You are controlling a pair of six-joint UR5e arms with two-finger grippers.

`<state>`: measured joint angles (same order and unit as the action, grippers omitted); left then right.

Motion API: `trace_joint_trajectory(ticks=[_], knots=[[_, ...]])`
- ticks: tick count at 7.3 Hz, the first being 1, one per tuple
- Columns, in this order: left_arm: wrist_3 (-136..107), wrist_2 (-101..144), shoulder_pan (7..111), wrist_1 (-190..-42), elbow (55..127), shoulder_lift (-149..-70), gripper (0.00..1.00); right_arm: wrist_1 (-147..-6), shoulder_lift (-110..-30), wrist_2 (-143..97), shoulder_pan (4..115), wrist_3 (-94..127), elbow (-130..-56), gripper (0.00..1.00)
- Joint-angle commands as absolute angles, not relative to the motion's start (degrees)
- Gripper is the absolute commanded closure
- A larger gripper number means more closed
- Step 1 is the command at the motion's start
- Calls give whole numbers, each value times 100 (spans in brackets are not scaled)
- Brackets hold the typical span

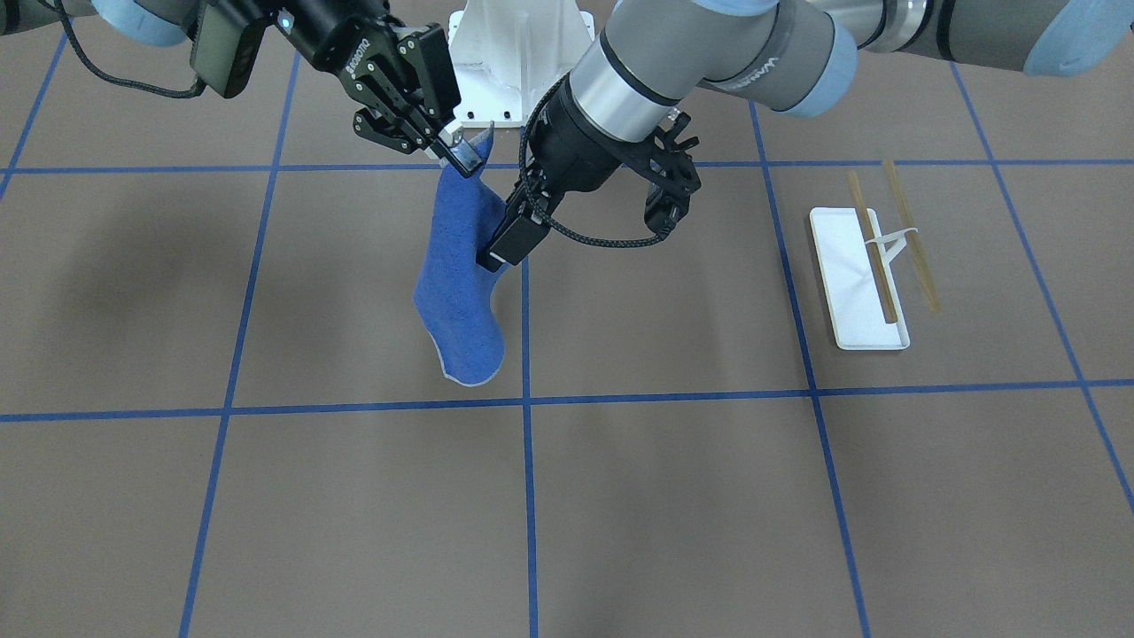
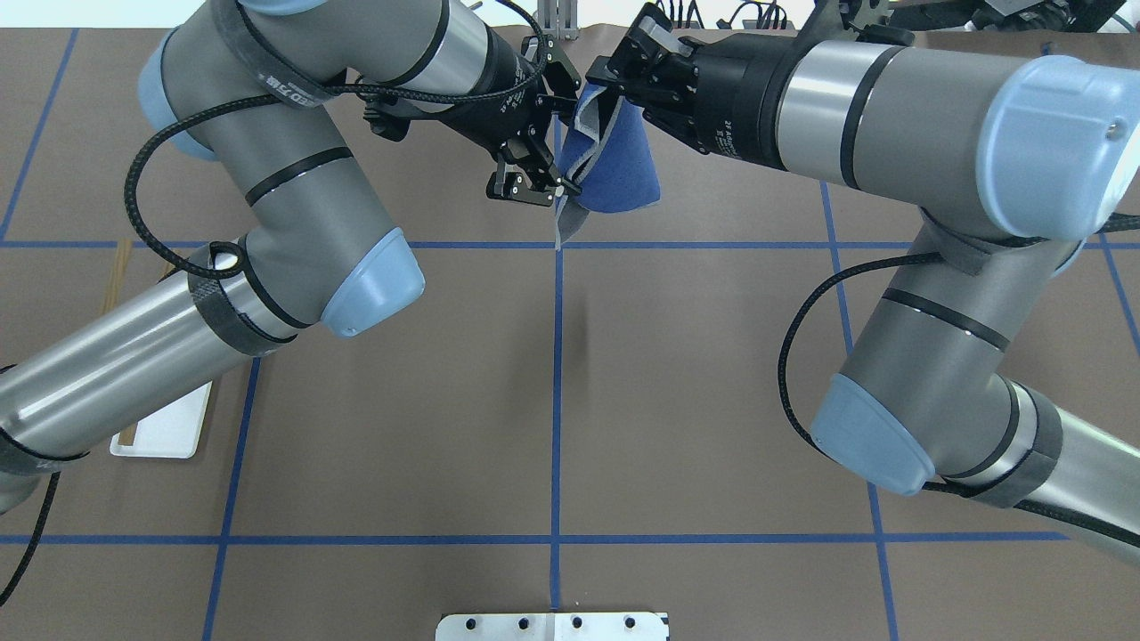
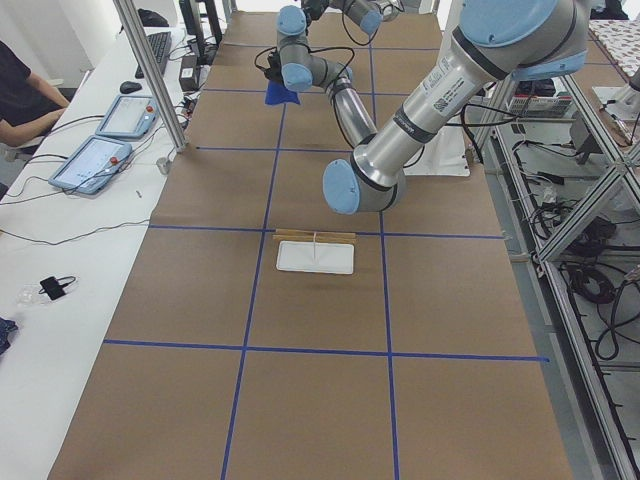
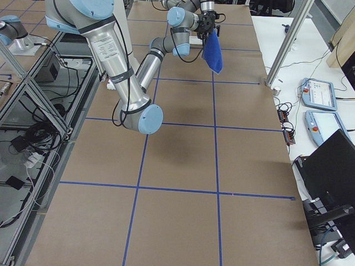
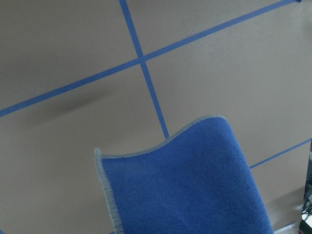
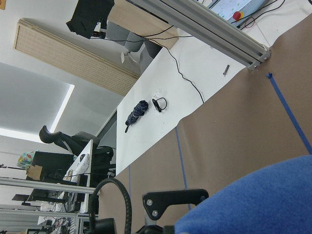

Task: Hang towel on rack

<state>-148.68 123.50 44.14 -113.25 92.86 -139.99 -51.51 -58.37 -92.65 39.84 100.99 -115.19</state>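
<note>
The blue towel [image 1: 456, 283] hangs in the air over the table's middle. My right gripper [image 1: 459, 156] is shut on its top corner. The towel also shows in the overhead view [image 2: 623, 169] and both wrist views [image 5: 185, 190] [image 6: 263, 200]. My left gripper [image 2: 568, 142] looks open at the towel's near side edge, with one fingertip [image 1: 509, 244] in front of the cloth about halfway down. The rack [image 1: 855, 283], a white tray base with two tan rods [image 1: 873, 252], stands on the table on my left. It is partly hidden under my left arm in the overhead view [image 2: 165, 432].
The large white bolted pedestal [image 1: 518, 53] stands at the robot's base behind the towel. Blue tape lines [image 1: 525, 403] grid the brown table. Operator benches with pendants [image 3: 100, 160] and a metal post [image 3: 150, 75] line the far side.
</note>
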Motion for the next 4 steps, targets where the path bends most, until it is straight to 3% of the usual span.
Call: trace_joint_trajectory(ticks=[1,3,4], knots=[[-14845,12296,4421,-11347,9308,-13966,97,-5150,-5853,-9264,3990,10099,-11514,100],[-14766,12296,4447,-11382,9308,-13948,99,-5150,-5950,-9299,3999,10055,-11531,100],[-14740,12287,4482,-11364,9316,-13940,100,-5159,-5968,-9325,3990,10081,-11549,18]])
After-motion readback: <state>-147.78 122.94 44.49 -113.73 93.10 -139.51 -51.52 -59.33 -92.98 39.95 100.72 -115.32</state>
